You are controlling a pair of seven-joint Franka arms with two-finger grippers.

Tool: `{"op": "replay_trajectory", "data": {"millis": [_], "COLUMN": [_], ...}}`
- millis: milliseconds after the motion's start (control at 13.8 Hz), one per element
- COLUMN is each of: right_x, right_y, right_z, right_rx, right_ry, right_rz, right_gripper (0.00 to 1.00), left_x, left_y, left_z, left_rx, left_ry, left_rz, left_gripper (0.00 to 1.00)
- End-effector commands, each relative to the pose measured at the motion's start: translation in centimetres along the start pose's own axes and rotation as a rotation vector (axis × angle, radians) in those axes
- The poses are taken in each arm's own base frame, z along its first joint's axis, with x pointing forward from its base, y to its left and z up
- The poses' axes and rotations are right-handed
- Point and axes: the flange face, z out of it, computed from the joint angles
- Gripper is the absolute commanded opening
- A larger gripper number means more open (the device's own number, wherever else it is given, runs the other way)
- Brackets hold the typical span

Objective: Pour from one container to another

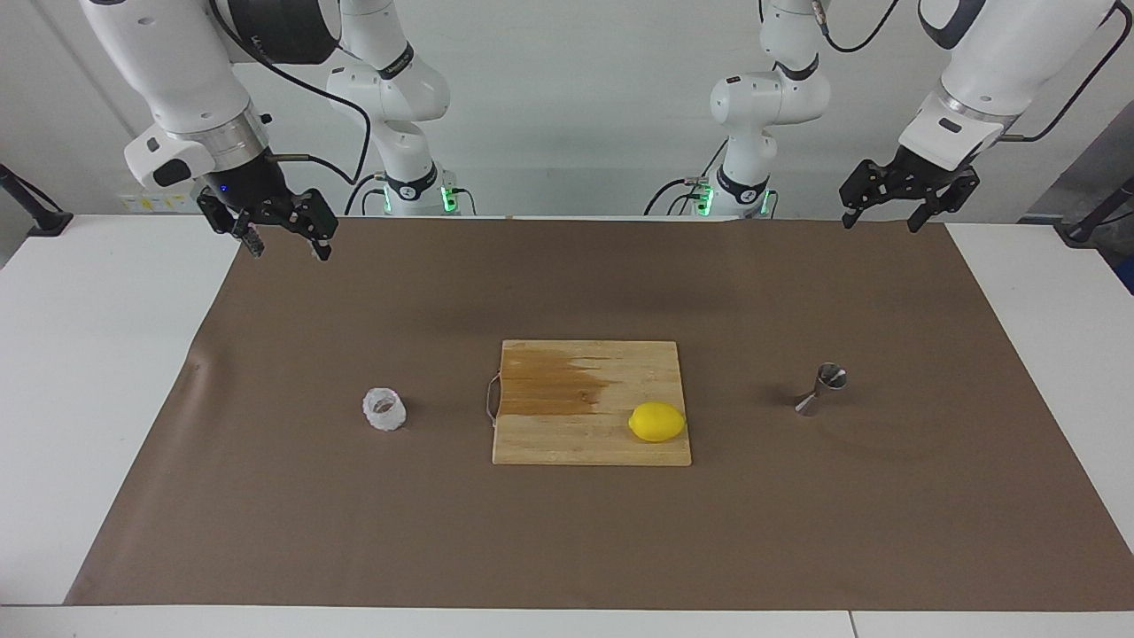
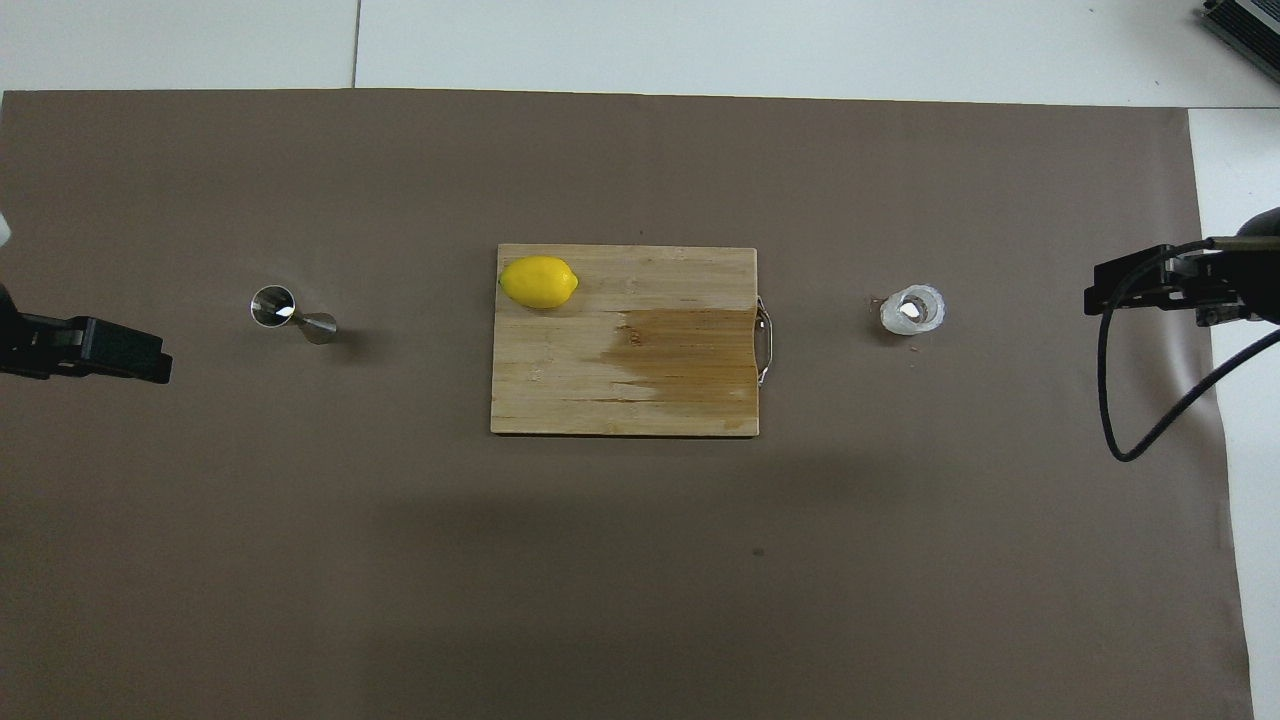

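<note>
The squat clear faceted glass cup (image 1: 384, 409) (image 2: 912, 309) stands on the brown mat toward the right arm's end, beside the cutting board. The steel hourglass jigger (image 1: 822, 388) (image 2: 290, 312) stands toward the left arm's end of the mat. My right gripper (image 1: 288, 250) hangs open and empty over the mat's edge near its base, well apart from the cup. My left gripper (image 1: 881, 220) hangs open and empty over the mat's edge near its own base, well apart from the jigger.
A wooden cutting board (image 1: 567, 443) with a dark wet patch lies mid-mat between the two containers. A yellow lemon (image 1: 657, 422) (image 2: 538, 282) rests on it. The brown mat (image 1: 567, 549) covers most of the white table.
</note>
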Motion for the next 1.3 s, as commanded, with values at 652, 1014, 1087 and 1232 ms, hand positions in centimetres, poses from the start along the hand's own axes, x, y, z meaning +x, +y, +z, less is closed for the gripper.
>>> {"op": "replay_trajectory", "data": {"millis": [652, 1014, 1087, 1232], "right_x": [-0.4, -0.4, -0.4, -0.4], "right_y": [0.1, 0.1, 0.2, 0.1], "right_z": [-0.3, -0.3, -0.3, -0.3], "right_rx": [-0.003, -0.003, -0.003, -0.003], "right_ry": [-0.003, -0.003, -0.003, -0.003], "right_rz": [0.015, 0.015, 0.017, 0.015], "right_gripper": [1.0, 1.0, 1.0, 1.0], "left_x": [3.1, 2.3, 2.1, 2.4], "left_y": [-5.3, -6.9, -7.0, -7.3], "left_z": [7.3, 11.2, 11.6, 12.7], "left_rx": [-0.165, -0.287, -0.311, -0.365], "left_ry": [0.007, -0.037, -0.034, -0.03], "left_rz": [-0.71, -1.152, -1.232, -1.422], "left_gripper": [1.0, 1.0, 1.0, 1.0]}}
